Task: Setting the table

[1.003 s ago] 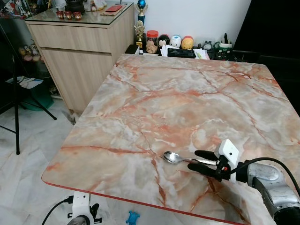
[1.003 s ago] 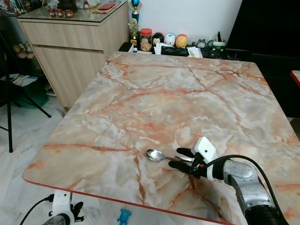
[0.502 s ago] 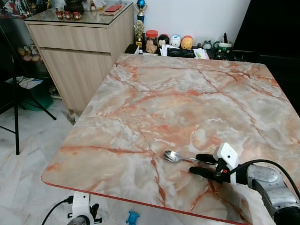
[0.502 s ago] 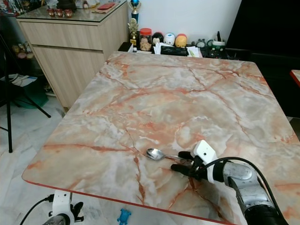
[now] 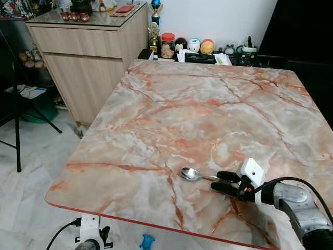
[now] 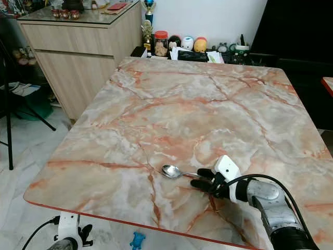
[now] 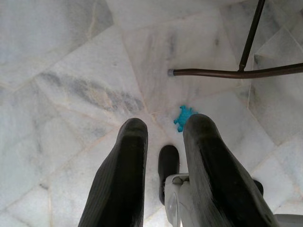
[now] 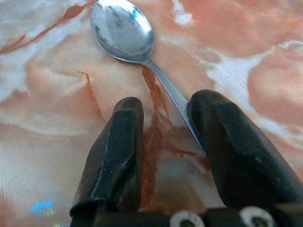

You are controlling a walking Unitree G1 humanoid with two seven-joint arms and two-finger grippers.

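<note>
Right gripper point(image 5: 220, 181): jaws parted to a narrow gap, lying low over the marble counter point(image 5: 208, 104) near its front edge, on the robot's right. In the right wrist view the two black fingers point(image 8: 113, 156) straddle the counter surface; the spoon's handle runs alongside the inner face of one finger and passes under it. Whether that finger touches the handle cannot be told. The other finger stands clear of the handle. The jaws are not closed on the spoon.

Spoon point(image 5: 192, 174): silver, lying flat on the counter, bowl facing up and pointing away from the gripper toward the robot's left. The bowl sits just beyond the fingertips.

Right arm: silver forearm with a white camera block point(image 5: 251, 171) and a black cable, reaching in from the lower right over the counter corner.

Left gripper point(image 7: 161, 142): hangs below the counter edge, jaws parted, aimed at the pale marble floor point(image 7: 71, 61). A small blue object point(image 7: 183, 117) lies on the floor beyond the fingertips.

Surroundings: a wooden cabinet point(image 5: 88, 57) stands beside the counter's far left corner. Jars and small figurines point(image 5: 187, 47) line the wall behind the far edge.
</note>
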